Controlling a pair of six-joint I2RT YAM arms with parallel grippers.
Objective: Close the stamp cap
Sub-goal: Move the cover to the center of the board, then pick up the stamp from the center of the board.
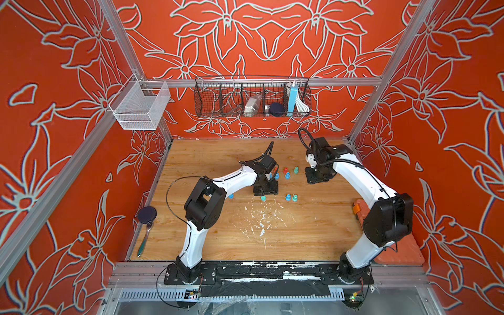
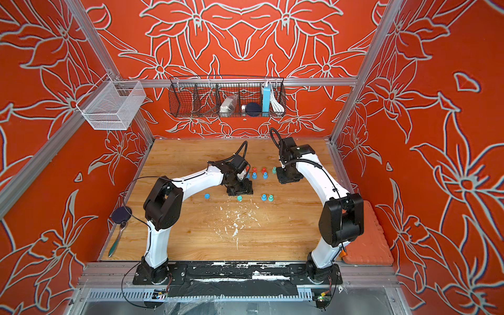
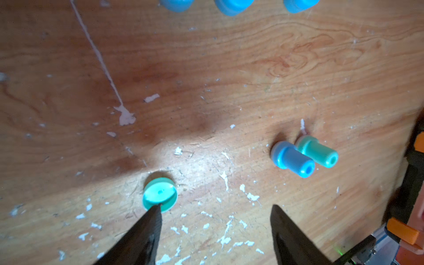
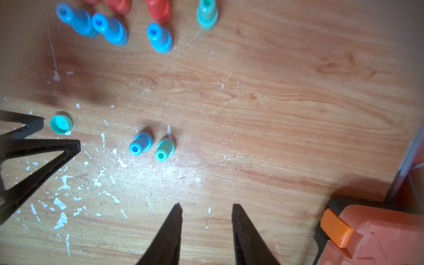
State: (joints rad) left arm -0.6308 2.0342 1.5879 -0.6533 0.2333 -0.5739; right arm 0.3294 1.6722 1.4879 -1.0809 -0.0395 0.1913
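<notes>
I am holding my left gripper (image 3: 215,207) by a round teal plastic cap (image 3: 160,193).
It and my right gripper (image 4: 207,205) are gaping, empty.

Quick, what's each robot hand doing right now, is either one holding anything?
Left gripper: open wide, holding nothing.
Right gripper: open, holding nothing.

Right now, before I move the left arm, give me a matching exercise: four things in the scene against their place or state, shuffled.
Things:
1. green cap
2. front blue stamp
3. left gripper
4. right gripper

Place or state:
A. upright, right beside the front green stamp
B. open wide, one fingertip at the cap's edge
C. loose on the table, on no stamp
D. open narrowly, nothing between the jaws

Pairs: 1-C, 2-A, 3-B, 4-D
</notes>
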